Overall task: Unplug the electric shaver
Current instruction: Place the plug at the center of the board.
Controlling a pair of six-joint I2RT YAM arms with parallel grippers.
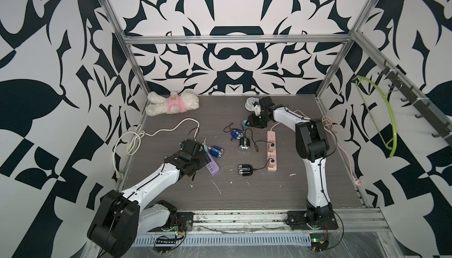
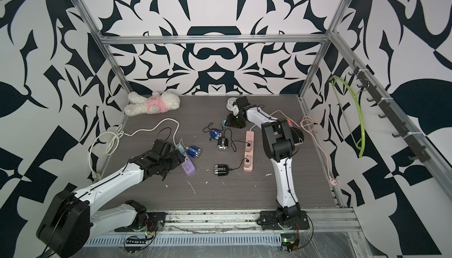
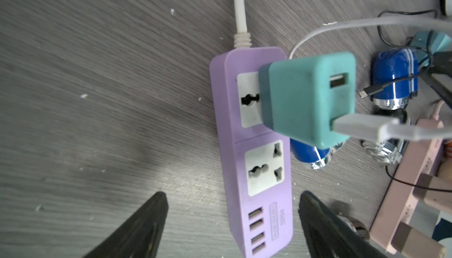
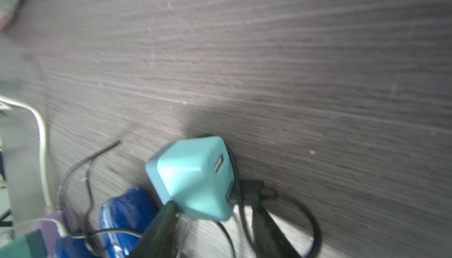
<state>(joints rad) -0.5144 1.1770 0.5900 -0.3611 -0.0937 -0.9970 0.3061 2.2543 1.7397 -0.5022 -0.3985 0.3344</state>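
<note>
A blue electric shaver [image 1: 217, 151] lies beside the purple power strip [image 1: 212, 168], wired by a white cable to a teal adapter [image 3: 305, 98] seated in the strip's socket. My left gripper [image 3: 232, 203] hangs open over the strip's USB end, fingers either side without touching. A second blue shaver [image 1: 236, 134] lies mid-table next to a loose teal adapter [image 4: 193, 178] with a black cable in it. My right gripper [image 4: 215, 212] is open around that adapter, and one finger [image 4: 161, 222] touches it. Two black shavers [image 1: 244, 144] [image 1: 245, 170] are wired to the pink strip [image 1: 271, 151].
A plush toy [image 1: 171, 102] lies at the back left and a white round dial [image 1: 251, 102] at the back behind my right arm. Coiled white cable [image 1: 129, 142] runs along the left edge. A green hanger [image 1: 381, 112] hangs on the right wall.
</note>
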